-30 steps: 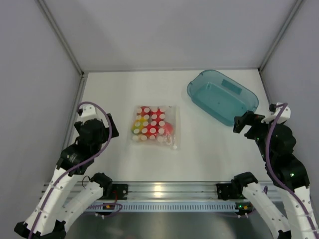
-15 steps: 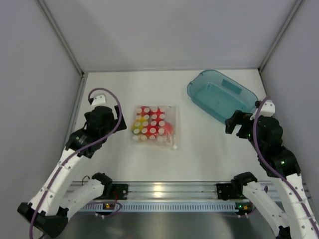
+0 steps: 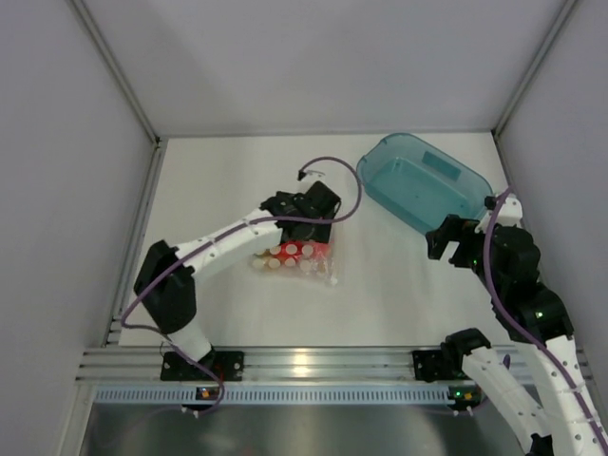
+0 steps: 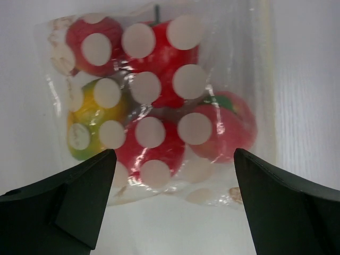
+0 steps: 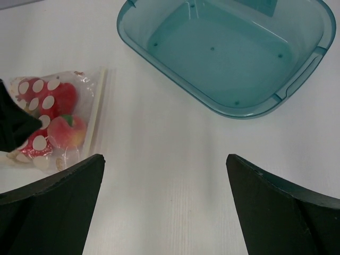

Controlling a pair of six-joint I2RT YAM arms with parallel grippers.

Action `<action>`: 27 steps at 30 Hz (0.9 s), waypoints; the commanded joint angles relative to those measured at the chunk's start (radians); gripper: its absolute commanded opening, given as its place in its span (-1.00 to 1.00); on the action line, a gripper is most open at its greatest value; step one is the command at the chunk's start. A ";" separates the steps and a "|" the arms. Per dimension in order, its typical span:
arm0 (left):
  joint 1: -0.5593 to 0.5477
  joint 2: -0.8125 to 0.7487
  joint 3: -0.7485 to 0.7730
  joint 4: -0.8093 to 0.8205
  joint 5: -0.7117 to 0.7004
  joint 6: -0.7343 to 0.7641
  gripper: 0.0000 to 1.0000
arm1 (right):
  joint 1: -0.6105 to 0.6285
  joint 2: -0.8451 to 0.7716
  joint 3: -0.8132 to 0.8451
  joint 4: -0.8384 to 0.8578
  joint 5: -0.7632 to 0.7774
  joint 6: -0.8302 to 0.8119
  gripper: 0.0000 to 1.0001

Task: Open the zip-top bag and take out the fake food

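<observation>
**Left arm now over the bag, jaws wide, nothing gripped**

Left arm has swung from the lower left of the top view up to the centre. Its gripper (image 3: pixel 306 211) now sits over the upper part of the zip-top bag (image 3: pixel 302 258), which it was well clear of a second ago.

- Bag: it lies flat on the white table (image 3: pixel 218 180) at mid-frame and has not shifted between frames. You can see the fake food (image 4: pixel 159 79) inside through the dotted film: several red pieces, one yellow-green, one peach. All of it is inside the bag.
- Seal: a plain strip runs down the bag's right edge in both wrist views. It looks shut, though you cannot be sure from these frames.
- Left pincer: spread wide. In the left wrist view both fingers sit low in the frame, their tips over the bag's lower corners.
- Right gripper (image 3: pixel 445 237): also spread wide and holding nothing. It sits at the right of the frame, just below the teal tub (image 3: pixel 423 185), and has barely moved in the last half second.

Reading: this is the approach only, and opening has not begun. You will likely need one pincer on each side of the seal strip, and the right arm is not yet near it.
</observation>
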 commanded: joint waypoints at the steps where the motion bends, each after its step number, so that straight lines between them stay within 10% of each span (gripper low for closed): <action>1: -0.089 0.099 0.116 0.019 -0.086 -0.006 0.97 | 0.013 -0.018 0.016 0.002 -0.008 0.007 0.99; 18: -0.238 0.604 0.422 -0.056 -0.443 0.129 0.88 | 0.013 -0.046 0.021 -0.022 -0.057 0.001 0.99; 27: -0.196 0.681 0.461 -0.051 -0.387 0.149 0.04 | 0.013 -0.067 0.018 -0.016 -0.074 0.013 0.99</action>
